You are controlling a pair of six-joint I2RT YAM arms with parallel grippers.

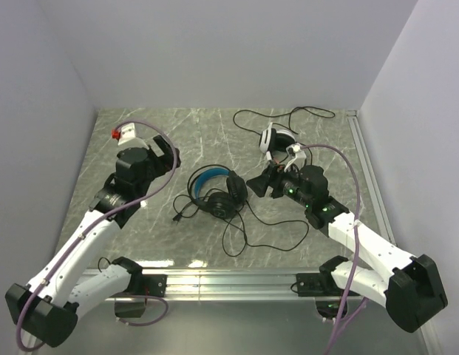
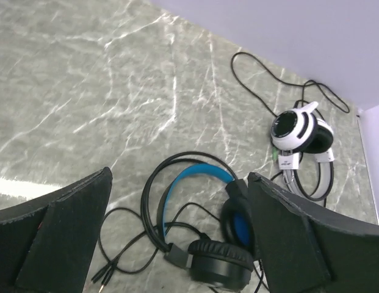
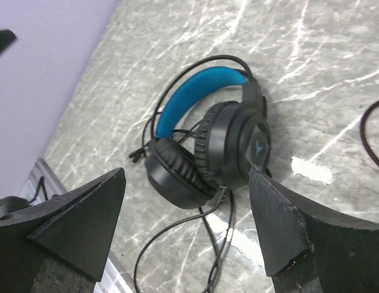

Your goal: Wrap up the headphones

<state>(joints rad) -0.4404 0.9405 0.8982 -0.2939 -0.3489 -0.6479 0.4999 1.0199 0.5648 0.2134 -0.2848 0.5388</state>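
The black headset with a blue headband (image 1: 214, 194) lies on its side mid-table, its thin black cable (image 1: 251, 231) looping toward the near edge and its plug (image 1: 177, 217) to the left. The white headset with black ear pads (image 1: 277, 140) lies farther back right, its cable (image 1: 288, 115) trailing toward the back wall. My left gripper (image 1: 170, 157) is open and empty, raised left of the black headset (image 2: 220, 262). My right gripper (image 1: 260, 182) is open and empty, just right of it (image 3: 207, 152). The white headset shows in the left wrist view (image 2: 299, 131).
The marble-patterned tabletop (image 1: 177, 126) is walled at the back and both sides. An aluminium rail (image 1: 236, 281) runs along the near edge, and another rail (image 1: 368, 177) along the right side. Purple cables arch over both arms.
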